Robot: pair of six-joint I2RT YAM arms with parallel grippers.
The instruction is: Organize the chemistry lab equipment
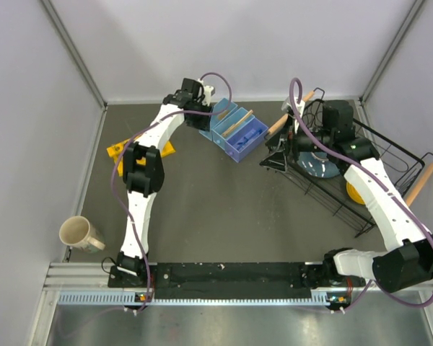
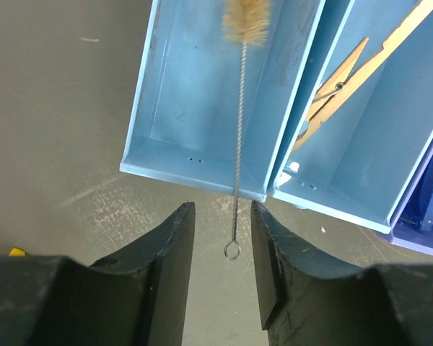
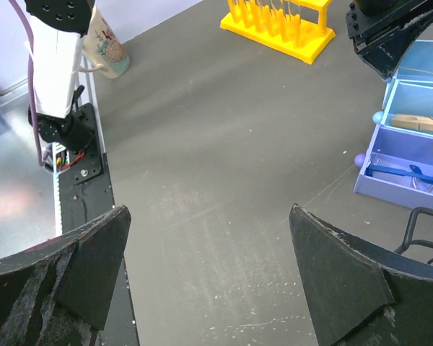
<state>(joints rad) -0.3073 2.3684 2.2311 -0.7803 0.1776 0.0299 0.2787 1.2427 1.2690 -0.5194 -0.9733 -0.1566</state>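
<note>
The brush (image 2: 245, 21) lies in a light blue tray (image 2: 180, 86), its tan bristles inside and its wire handle (image 2: 236, 180) running out over the tray's near rim. My left gripper (image 2: 221, 205) is open, and the handle's end loop hangs free between the jaws, touching neither. A wooden spring clamp rests in the neighbouring compartment. The blue-framed safety glasses (image 3: 408, 171) lie in the purple tray (image 3: 390, 191). Glass tubes (image 3: 274, 11) stand in the yellow rack (image 3: 281, 29). My right gripper (image 3: 209, 213) hangs wide open over bare table, beside the basket.
The black wire basket (image 1: 379, 155) with wooden handles holds a grey-blue plate (image 1: 319, 164) and a yellow bowl (image 1: 355, 192) at the right. A mug (image 1: 78, 234) stands near the front left. My left arm partly covers the yellow rack (image 1: 119, 150).
</note>
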